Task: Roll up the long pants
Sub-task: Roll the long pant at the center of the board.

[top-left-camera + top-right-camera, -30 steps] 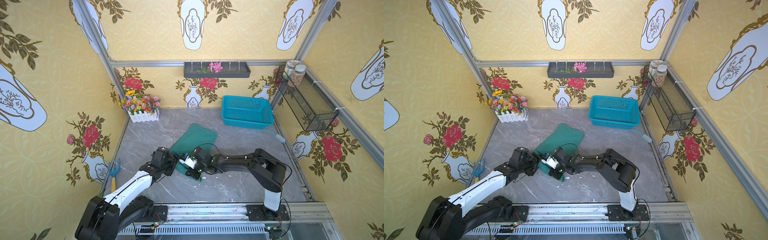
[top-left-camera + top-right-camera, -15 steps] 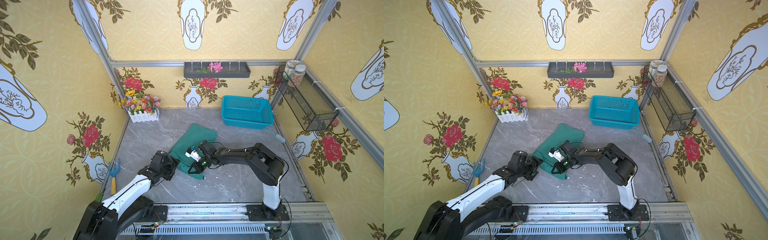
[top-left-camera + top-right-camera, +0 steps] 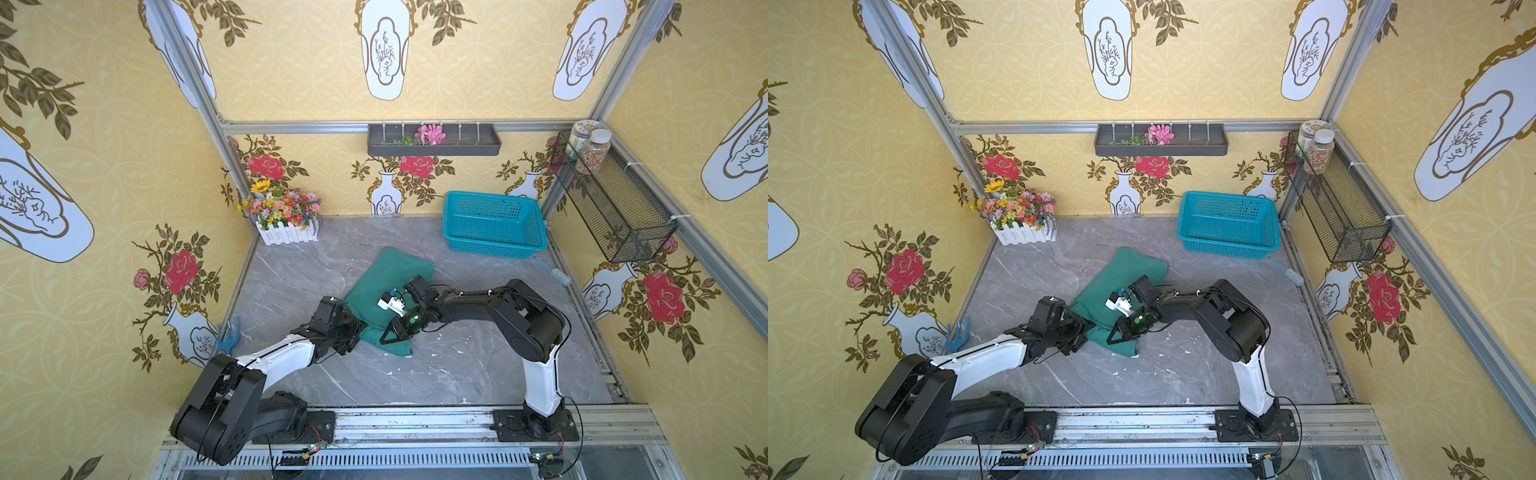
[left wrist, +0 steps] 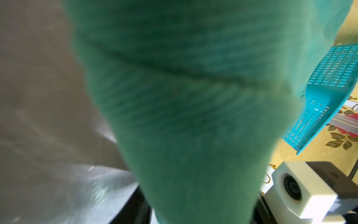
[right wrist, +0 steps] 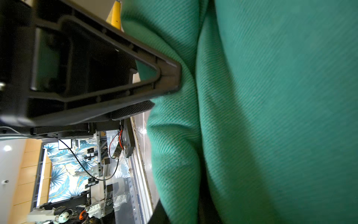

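Observation:
The long pants [image 3: 390, 274] [image 3: 1125, 274] are a dark teal-green bundle lying mid-table, folded over at the near end. My left gripper [image 3: 360, 328] [image 3: 1090, 326] is at the near-left edge of the fold. In the left wrist view the cloth [image 4: 184, 116] fills the middle, close up, and the jaws are still closing on it. My right gripper [image 3: 384, 338] [image 3: 1111, 338] is shut on the near fold, just right of the left one. In the right wrist view bunched fabric [image 5: 271, 116] fills the frame, and a black finger of the left gripper [image 5: 160, 77] pushes into it.
A turquoise mesh basket [image 3: 494, 224] stands at the back right, with a brush [image 3: 552, 272] beside it. A flower box [image 3: 286, 232] sits in the back-left corner. A blue tool [image 3: 228, 332] lies by the left wall. A wire shelf [image 3: 615, 199] hangs on the right wall.
My left gripper came down at the near-left edge of the pants, and its jaws narrowed on the cloth. The right gripper kept its hold and barely moved.

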